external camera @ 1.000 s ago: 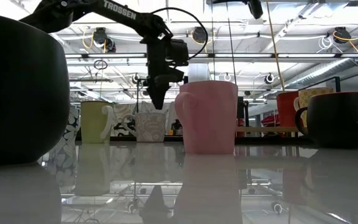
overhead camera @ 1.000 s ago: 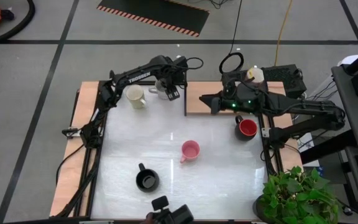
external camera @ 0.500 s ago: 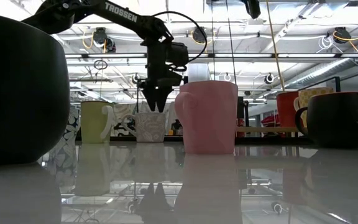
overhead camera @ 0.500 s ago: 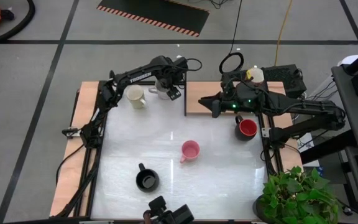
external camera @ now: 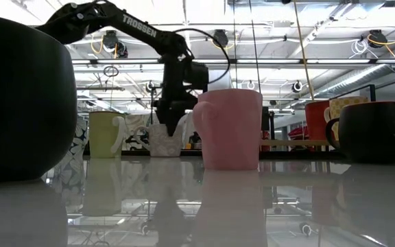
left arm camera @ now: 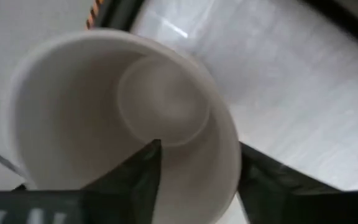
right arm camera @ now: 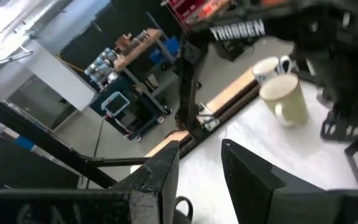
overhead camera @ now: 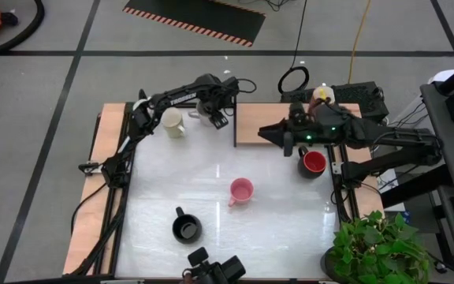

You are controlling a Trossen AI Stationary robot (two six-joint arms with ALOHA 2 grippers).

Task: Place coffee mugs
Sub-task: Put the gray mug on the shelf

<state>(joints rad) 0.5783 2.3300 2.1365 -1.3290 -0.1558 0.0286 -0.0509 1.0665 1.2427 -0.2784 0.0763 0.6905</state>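
A white mug with a faint pinkish-grey pattern stands upright near the table's far edge. My left gripper [overhead camera: 211,113] [external camera: 170,125] [left arm camera: 199,146] is open above it, pointing down. One finger is inside the mug and one outside, astride its wall without plainly touching. A cream mug [overhead camera: 172,123] [external camera: 105,135] [right arm camera: 284,99] stands just left of it. The pink mug [overhead camera: 241,191] [external camera: 230,129], the black mug [overhead camera: 186,229] and a dark mug with a red inside [overhead camera: 314,162] [external camera: 372,132] stand apart on the white top. My right gripper [overhead camera: 278,134] [right arm camera: 201,165] is open and empty over the wooden board [overhead camera: 254,118].
The pink mug stands at the table's middle and the black mug near its near edge. A potted plant [overhead camera: 377,244] is at the near right corner. A red mug [external camera: 317,122] and a patterned one [external camera: 347,110] show beyond the dark mug. Cables and a power strip lie past the far edge.
My left gripper has come down over the white mug with its fingers apart, one finger going inside the rim. My right arm has drawn back a little toward the table's right edge. No mug has moved.
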